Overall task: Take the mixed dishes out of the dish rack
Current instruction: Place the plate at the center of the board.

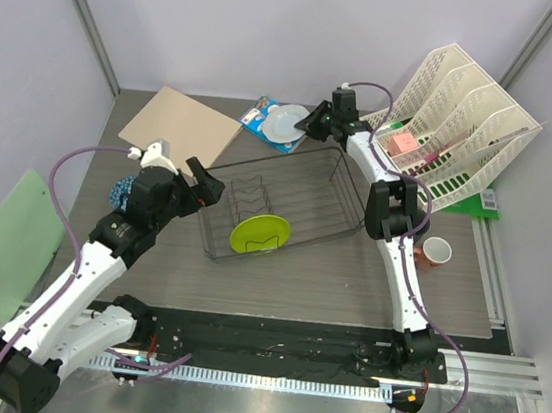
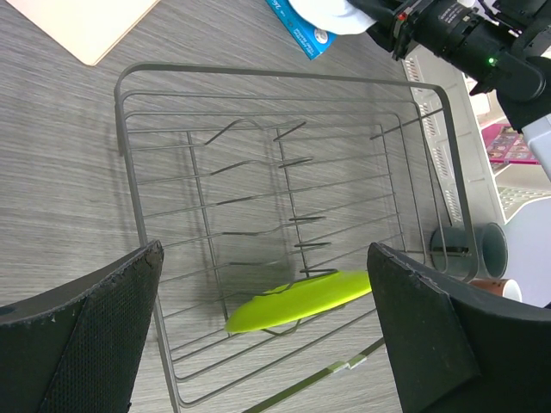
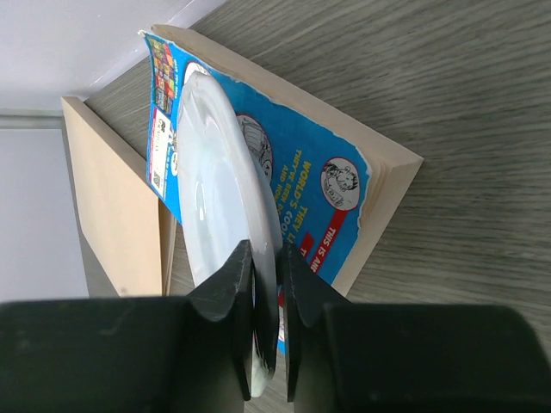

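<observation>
The dish rack [image 1: 354, 192] [image 2: 293, 76] is a dark wire basket in the middle of the table. A lime-green plate [image 1: 261, 233] [image 2: 301, 299] leans on its prongs at the near end. My left gripper [image 1: 208, 184] [image 2: 265, 258] hovers open at the rack's left side, holding nothing. My right gripper [image 1: 312, 125] [image 3: 267, 258] is behind the rack, shut on the rim of the white plate [image 1: 286, 121] [image 3: 215, 189], which lies on a blue book [image 1: 259, 124] [image 3: 323, 181]. A salmon-pink cup [image 1: 437, 252] and a grey mug [image 2: 469, 249] stand right of the rack. A blue speckled bowl [image 1: 122, 191] sits left of my left arm.
A tan board [image 1: 180, 124] lies at the back left, partly under the blue book. A white slotted organiser [image 1: 462, 124] stands at the back right. A pale green sheet [image 1: 5, 239] leans by the left wall. Walls close in the table on three sides.
</observation>
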Tool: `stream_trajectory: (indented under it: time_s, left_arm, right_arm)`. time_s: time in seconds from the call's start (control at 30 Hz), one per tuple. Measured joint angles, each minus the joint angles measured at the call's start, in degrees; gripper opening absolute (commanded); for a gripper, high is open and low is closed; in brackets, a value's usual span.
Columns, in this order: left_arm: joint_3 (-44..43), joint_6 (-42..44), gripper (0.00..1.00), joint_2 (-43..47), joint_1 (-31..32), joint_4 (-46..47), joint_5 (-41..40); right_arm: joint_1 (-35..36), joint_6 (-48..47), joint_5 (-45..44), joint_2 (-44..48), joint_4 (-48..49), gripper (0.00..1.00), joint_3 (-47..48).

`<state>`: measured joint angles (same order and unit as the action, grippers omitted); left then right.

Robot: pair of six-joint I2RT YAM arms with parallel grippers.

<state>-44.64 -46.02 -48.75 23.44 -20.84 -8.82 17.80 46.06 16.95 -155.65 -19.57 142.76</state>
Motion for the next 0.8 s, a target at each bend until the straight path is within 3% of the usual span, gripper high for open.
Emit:
stream_trajectory:
  time_s: [0.3, 0.8]
  left_arm:
    - [0.8, 0.0, 1.00, 0.0, 0.0, 0.2, 0.0]
    - [1.0, -0.3, 1.00, -2.8, 0.0, 0.9, 0.6]
  right_arm:
    - [0.0, -0.1, 0.9, -0.1, 0.2, 0.37, 0.7]
    - [0.0, -6.0, -5.0, -0.1, -5.3, 0.43, 1.0]
